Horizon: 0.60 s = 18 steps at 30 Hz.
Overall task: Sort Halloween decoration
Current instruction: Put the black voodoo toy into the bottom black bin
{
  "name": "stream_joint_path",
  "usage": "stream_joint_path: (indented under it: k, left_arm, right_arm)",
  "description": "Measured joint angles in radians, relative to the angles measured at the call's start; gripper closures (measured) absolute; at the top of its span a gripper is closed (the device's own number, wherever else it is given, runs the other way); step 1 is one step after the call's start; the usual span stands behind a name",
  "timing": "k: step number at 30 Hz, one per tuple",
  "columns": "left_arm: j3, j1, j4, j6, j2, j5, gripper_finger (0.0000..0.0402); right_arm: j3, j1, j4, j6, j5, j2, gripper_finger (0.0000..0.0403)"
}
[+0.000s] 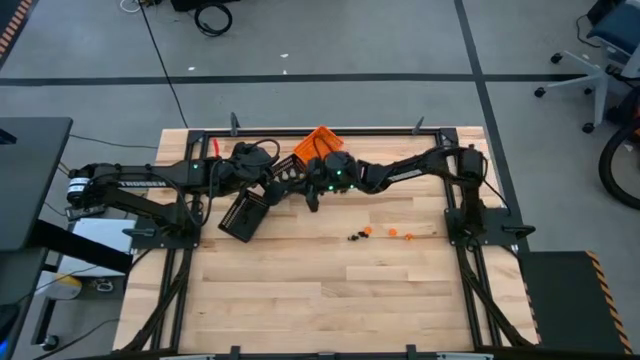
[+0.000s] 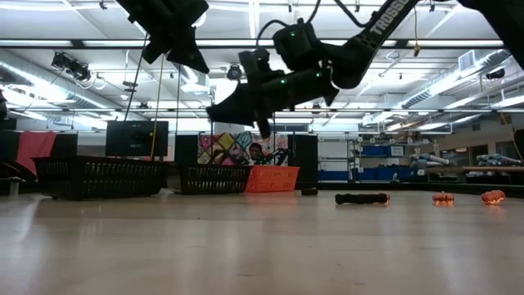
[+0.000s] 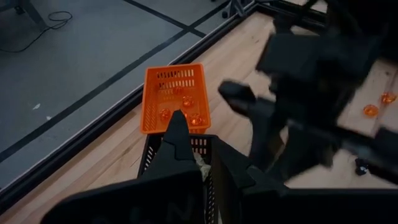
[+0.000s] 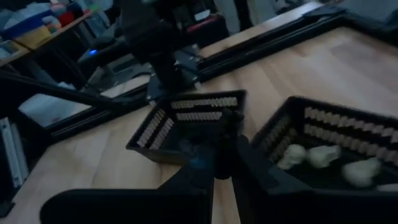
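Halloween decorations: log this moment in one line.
left pincer: shut, over black tray | right pincer: between black trays, grip unclear | orange tray: orange trinkets inside | loose trinkets: on table

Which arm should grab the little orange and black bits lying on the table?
The right arm. The loose trinkets lie on its side of the table, and the right gripper hangs nearer them than the left gripper, which is by the black tray.

One orange tray (image 1: pixel 318 141), two black trays (image 1: pixel 243 214) (image 1: pixel 284 176). Two arms. On the table (image 1: pixel 330 290): three orange trinkets (image 1: pixel 367 231), about two black trinkets (image 1: pixel 354 237). At least four whitish trinkets (image 4: pixel 322 155) in one black tray; several orange ones in the orange tray.
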Motion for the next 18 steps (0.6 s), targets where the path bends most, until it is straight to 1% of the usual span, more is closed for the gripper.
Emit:
stream_joint_path:
  k: [8, 13, 18]
  left_arm:
    - [0.000, 0.000, 0.014, 0.000, 0.000, 0.000, 0.0402]
    - [0.000, 0.000, 0.019, 0.000, 0.000, 0.000, 0.0402]
    - [0.000, 0.000, 0.020, 0.000, 0.000, 0.000, 0.0402]
  right_arm:
    - [0.138, 0.078, -0.009, -0.007, -0.024, 0.126, 0.0359]
    - [0.253, 0.112, -0.013, -0.012, -0.024, 0.215, 0.0359]
    - [0.368, 0.129, -0.032, -0.057, 0.034, 0.305, 0.0359]
